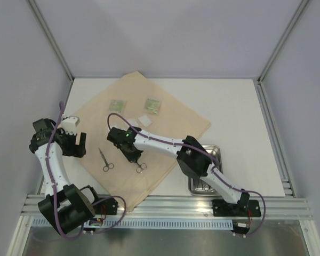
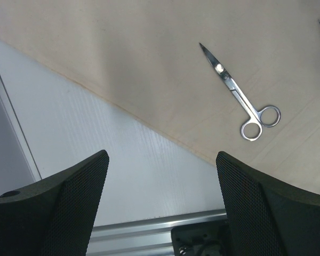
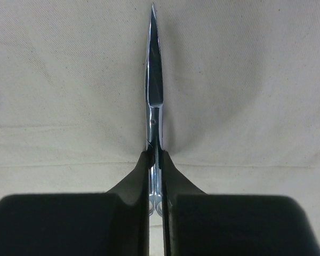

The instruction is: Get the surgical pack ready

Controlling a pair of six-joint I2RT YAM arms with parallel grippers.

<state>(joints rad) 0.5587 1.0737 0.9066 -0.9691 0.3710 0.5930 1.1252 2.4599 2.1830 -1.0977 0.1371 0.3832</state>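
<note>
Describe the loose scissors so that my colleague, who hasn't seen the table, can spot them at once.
Find the tan cloth lying diagonally over the left half of the table. Two scissors lie by its near-left edge. The free scissors are the left pair, with nothing touching them; the gripped scissors to their right are clamped in the right gripper.

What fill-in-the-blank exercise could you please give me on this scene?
1. The shiny tool clamped in the right pincer is a pair of ____.
2. The left pincer stands ____, holding nothing.
3. Two ____ packets lie on the tan cloth.
Missing words: scissors; open; green.
</note>
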